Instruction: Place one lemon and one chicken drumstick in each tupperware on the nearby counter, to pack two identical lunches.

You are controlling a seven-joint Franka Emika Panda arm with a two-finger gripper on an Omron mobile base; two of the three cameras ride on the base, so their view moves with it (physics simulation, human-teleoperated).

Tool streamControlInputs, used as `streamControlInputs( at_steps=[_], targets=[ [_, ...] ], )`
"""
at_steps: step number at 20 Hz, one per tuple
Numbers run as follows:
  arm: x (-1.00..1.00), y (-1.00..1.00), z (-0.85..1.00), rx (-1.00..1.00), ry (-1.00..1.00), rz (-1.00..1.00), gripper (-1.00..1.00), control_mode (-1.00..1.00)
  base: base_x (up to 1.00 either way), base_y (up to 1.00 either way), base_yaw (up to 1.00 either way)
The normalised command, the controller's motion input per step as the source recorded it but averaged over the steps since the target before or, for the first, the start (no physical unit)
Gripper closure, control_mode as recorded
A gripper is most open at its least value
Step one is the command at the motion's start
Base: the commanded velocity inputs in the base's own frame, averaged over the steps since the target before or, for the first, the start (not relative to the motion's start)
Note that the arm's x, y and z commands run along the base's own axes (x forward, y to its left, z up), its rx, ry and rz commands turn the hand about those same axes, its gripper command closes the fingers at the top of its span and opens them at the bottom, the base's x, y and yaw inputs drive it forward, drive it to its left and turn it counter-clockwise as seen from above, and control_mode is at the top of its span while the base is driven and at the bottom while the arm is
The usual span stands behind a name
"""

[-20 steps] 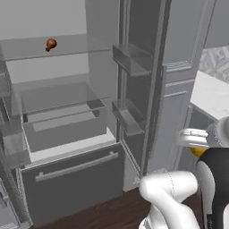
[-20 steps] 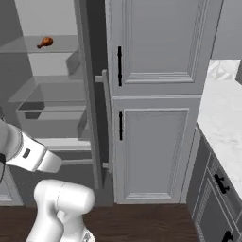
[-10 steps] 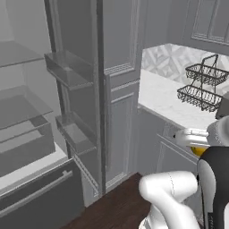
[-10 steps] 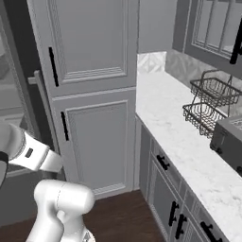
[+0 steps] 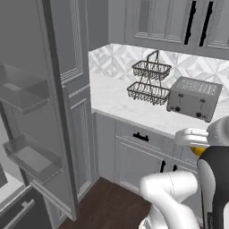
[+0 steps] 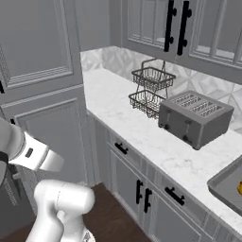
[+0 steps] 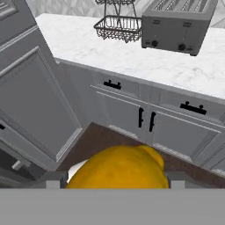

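The gripper [image 7: 116,184] pinches a yellow lemon [image 7: 117,169] above the dark floor before the white worktop [image 6: 142,134], where one grey tupperware [image 6: 226,182] lies to the right of the toaster [image 6: 194,118].

**Arm folded low, lemon between the fingers**

The white arm is folded close over its base, the forearm reaching out level in the left base view. The gripper [image 7: 115,186] looks forward and down. A yellow lemon [image 7: 117,168] sits between its fingers, which stand wide around it; the tips themselves are mostly hidden by the fruit. In the left base view a sliver of yellow shows just under the hand.
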Motion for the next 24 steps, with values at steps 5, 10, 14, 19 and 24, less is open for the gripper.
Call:
streamControlInputs(
  at_steps=[5,10,14,19,24],
  targets=[
    [0.0,0.0,0.0,0.0,0.0,0.0,1.0,1.0,-0.09,-0.52,-0.49],
    [0.0,0.0,0.0,0.0,0.0,0.0,1.0,1.0,-0.34,-0.94,-0.34],
    [0.0,0.0,0.0,0.0,0.0,0.0,1.0,1.0,-0.37,-0.98,-0.28],
    [0.0,0.0,0.0,0.0,0.0,0.0,1.0,1.0,-0.13,-1.0,-0.21],
    [0.0,0.0,0.0,0.0,0.0,0.0,1.0,1.0,0.12,-0.81,-0.18]
  ],
)
